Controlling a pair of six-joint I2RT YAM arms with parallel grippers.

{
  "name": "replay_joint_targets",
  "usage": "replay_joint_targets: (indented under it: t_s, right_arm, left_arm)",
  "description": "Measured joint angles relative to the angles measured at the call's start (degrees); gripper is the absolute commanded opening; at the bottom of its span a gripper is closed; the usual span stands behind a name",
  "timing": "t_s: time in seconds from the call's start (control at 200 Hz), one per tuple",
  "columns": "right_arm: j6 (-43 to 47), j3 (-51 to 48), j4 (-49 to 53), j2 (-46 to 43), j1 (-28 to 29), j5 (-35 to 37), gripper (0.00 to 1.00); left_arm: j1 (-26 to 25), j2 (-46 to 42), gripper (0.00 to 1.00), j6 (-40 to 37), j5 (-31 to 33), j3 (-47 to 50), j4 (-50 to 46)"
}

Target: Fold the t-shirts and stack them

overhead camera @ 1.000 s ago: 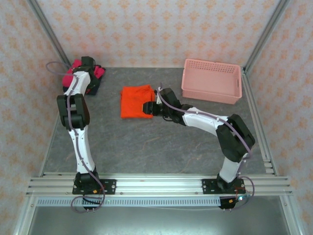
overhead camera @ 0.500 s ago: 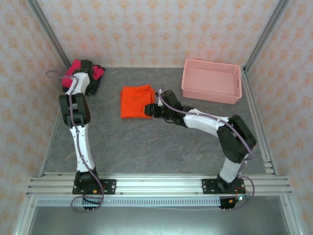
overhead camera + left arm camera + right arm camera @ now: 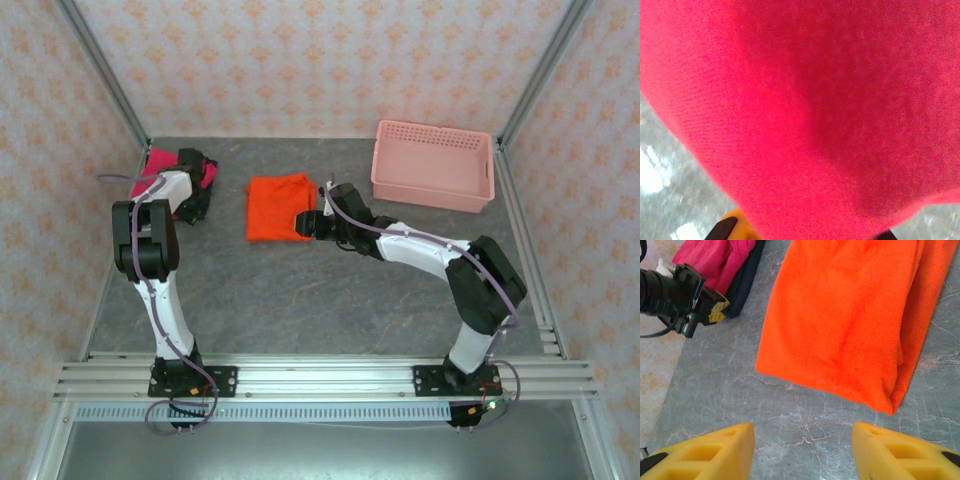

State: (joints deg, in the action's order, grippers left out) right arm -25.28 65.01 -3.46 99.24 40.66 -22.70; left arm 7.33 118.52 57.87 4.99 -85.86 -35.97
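The orange t-shirt (image 3: 278, 207) (image 3: 850, 320) lies folded flat on the table. My right gripper (image 3: 303, 222) (image 3: 802, 436) hovers open just off its near edge, with only bare table between its yellow fingers. The magenta t-shirt (image 3: 158, 160) (image 3: 715, 260) is bunched at the back left on top of the dark navy t-shirt (image 3: 745, 285). My left gripper (image 3: 196, 190) (image 3: 719, 307) is at that pile, shut on the magenta t-shirt. In the left wrist view magenta cloth (image 3: 805, 110) drapes over the jaws, and one yellow finger (image 3: 732, 223) peeks out below.
A pink lattice basket (image 3: 430, 188) stands at the back right. The grey table (image 3: 320, 300) is bounded by metal posts and patterned walls. The left arm's elbow (image 3: 140, 240) stands close to the left wall.
My left gripper has gone from open to shut at the magenta pile, and its arm has swung nearer the left wall. The right arm has barely moved.
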Motion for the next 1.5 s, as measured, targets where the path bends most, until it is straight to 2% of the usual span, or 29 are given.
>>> replay_joint_targets:
  t_s: [0.1, 0.19, 0.3, 0.465, 0.53, 0.655, 0.71, 0.846, 1.021, 1.241, 1.501]
  right_arm:
    - [-0.02, 0.00, 0.00, 0.00, 0.00, 0.04, 0.55]
    - [-0.22, 0.00, -0.02, 0.00, -0.11, 0.26, 0.55]
    - [-0.68, 0.00, -0.04, 0.00, -0.59, 0.44, 0.55]
    - [-1.18, 0.02, -0.09, 0.02, -1.44, 0.48, 0.55]
    - [-1.36, 0.22, -0.09, 0.20, -1.73, 0.46, 0.55]
    - [-2.29, 2.27, -0.46, 2.58, -2.29, 0.83, 0.55]
    - [-3.41, 3.87, -0.48, 4.52, -2.80, 1.25, 0.55]
    - [-5.88, 7.89, -0.50, 10.43, -4.28, 2.43, 0.55]
    - [-8.17, 11.47, -0.52, 16.24, -4.72, 2.84, 0.55]
    - [-9.84, 19.08, 0.24, 23.65, -4.83, 3.02, 0.56]
    - [-11.15, 21.03, 2.12, 26.21, -5.07, 5.68, 0.56]
  left_arm:
    - [-1.11, -2.32, 0.00, 0.59, -0.11, 3.78, 2.08]
    - [-1.18, -3.43, 0.18, 0.24, -0.20, 5.20, 2.45]
    - [-0.79, -4.09, 0.47, -1.01, -0.46, 5.66, 2.43]
    - [-0.59, -11.02, 0.77, -3.37, -0.35, 10.82, 2.40]
    - [-0.70, -15.30, 0.83, -5.49, -0.07, 12.96, 2.38]
    - [-1.84, -21.73, 0.87, -11.76, -0.31, 14.49, 2.86]
    - [-2.82, -23.32, 0.95, -16.02, -2.08, 14.49, 3.82]
    - [-5.42, -21.99, 0.99, -26.01, -9.84, 11.76, 3.80]
    - [-8.61, -11.10, 0.99, -33.86, -18.84, 3.54, 2.89]
    - [-9.22, 0.00, 0.95, -37.00, -26.08, -0.85, 2.01]
    - [-10.51, 2.36, 0.90, -37.48, -28.50, -3.28, 1.11]
